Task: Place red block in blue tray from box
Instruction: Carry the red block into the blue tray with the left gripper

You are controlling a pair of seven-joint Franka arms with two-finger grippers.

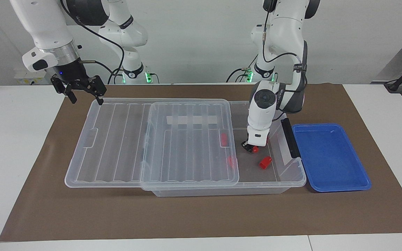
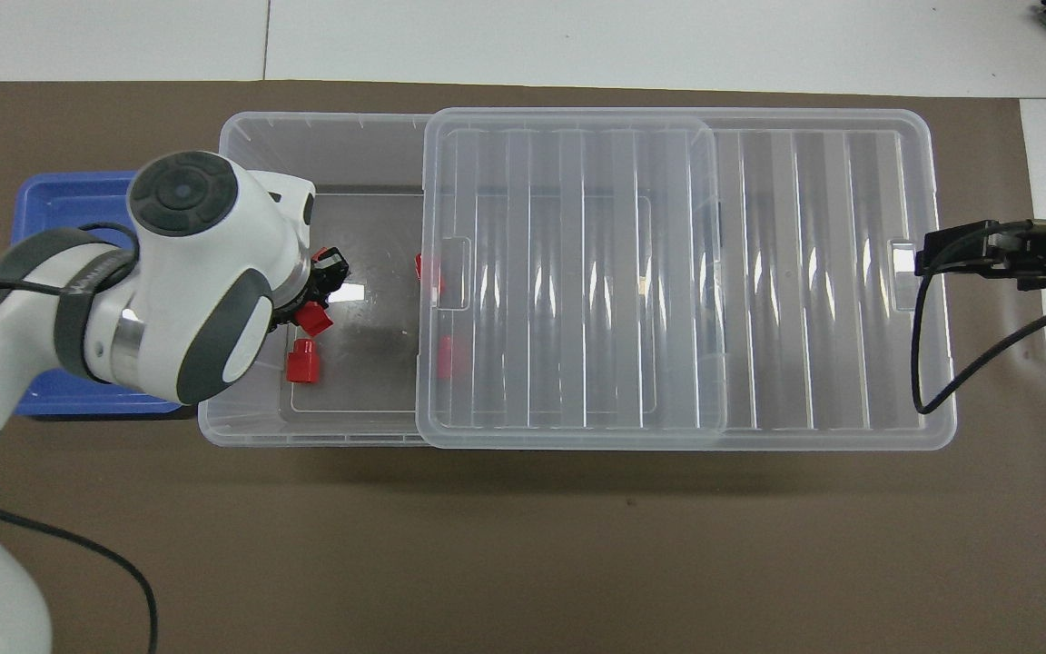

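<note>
- Red block (image 1: 255, 149): small, bright red, chunky; pinched in the left gripper (image 1: 251, 148), raised over the floor of the open end of the clear box (image 1: 293, 174).
- Blue tray (image 1: 330, 158): beside that end of the box, toward the left arm's end of the table; carry runs over the box wall.
- Right gripper (image 1: 82, 91): fingers spread, empty, waiting above the slid-back lid (image 1: 117, 139).
</note>
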